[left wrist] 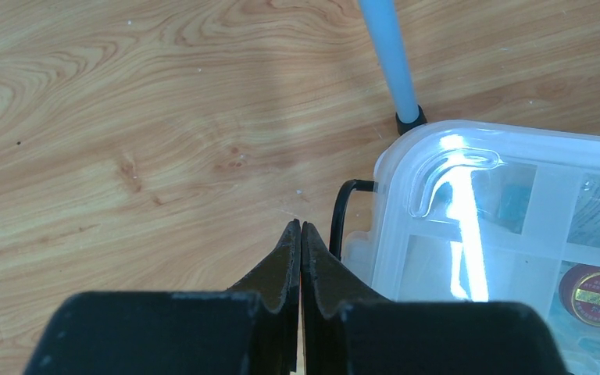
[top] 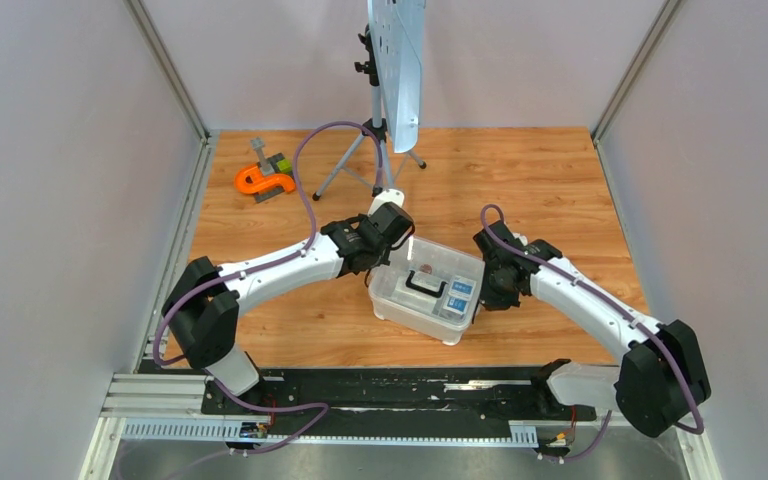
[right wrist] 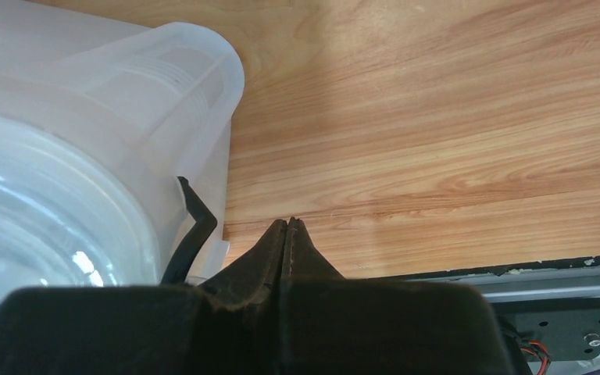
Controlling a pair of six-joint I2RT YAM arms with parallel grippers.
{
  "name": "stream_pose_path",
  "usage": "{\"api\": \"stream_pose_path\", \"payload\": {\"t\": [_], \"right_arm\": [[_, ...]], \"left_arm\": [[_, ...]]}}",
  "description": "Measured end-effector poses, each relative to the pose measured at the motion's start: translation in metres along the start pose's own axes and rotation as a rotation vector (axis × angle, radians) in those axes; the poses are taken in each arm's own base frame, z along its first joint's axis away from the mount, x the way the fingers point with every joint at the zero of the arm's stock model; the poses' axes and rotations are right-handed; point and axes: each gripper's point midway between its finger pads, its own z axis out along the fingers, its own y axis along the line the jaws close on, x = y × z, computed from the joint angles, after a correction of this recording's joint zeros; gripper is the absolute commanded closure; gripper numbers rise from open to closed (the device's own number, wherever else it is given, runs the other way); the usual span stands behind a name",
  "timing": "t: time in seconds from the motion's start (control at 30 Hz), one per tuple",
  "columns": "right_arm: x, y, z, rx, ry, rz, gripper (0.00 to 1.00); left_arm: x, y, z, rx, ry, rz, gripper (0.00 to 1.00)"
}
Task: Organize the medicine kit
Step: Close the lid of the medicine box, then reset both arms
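Starting at the far left, the orange tool lies well apart from the work and needs no attention. The left gripper is clenched on nothing, its tips just beside the left clip, which stands out from the kit. The kit sits mid-table with its lid on, the handle on top and packets visible at its right end.

The step looks like working the two end clips. Closed tips make a good pusher, so I'd press each clip squarely while the opposite arm braces; otherwise the light kit will likely slide on the table.

Mind the stand. Its foot stands a short way behind the kit's far-left corner, so the left arm has little room there, though bare wood lies to its left.

The right gripper is also clenched and empty, just beside the right clip, which angles out from the kit's side. Right of it the wood runs open toward the wall, and the near rail is close behind.
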Motion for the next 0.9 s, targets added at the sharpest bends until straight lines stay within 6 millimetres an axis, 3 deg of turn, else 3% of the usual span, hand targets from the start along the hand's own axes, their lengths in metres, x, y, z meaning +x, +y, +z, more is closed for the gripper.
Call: {"api": "stream_pose_path", "payload": {"t": [0.17, 0.27, 0.33, 0.67, 0.73, 0.9], "right_arm": [[-0.004, 0.003, -0.006, -0.020, -0.037, -0.004, 1.00], [-0.009, 0.006, -0.011, -0.046, -0.082, -0.002, 1.00], [-0.013, 0.007, -0.016, -0.062, -0.115, 0.007, 0.95], [-0.033, 0.003, -0.031, -0.067, -0.249, 0.067, 0.79], [-0.035, 0.001, -0.032, -0.060, -0.263, 0.075, 0.71], [-0.039, -0.014, -0.036, -0.012, -0.314, 0.100, 0.31]], "left_arm": [[-0.002, 0.002, -0.002, -0.011, 0.001, 0.005, 0.91], [-0.003, 0.003, -0.005, -0.021, -0.002, 0.013, 0.75], [-0.003, 0.004, -0.006, -0.035, -0.004, 0.022, 0.69], [-0.006, 0.009, -0.016, -0.088, -0.017, 0.067, 0.65], [-0.006, 0.009, -0.016, -0.090, -0.018, 0.069, 0.64], [-0.006, 0.010, -0.022, -0.090, -0.023, 0.070, 0.57]]}}
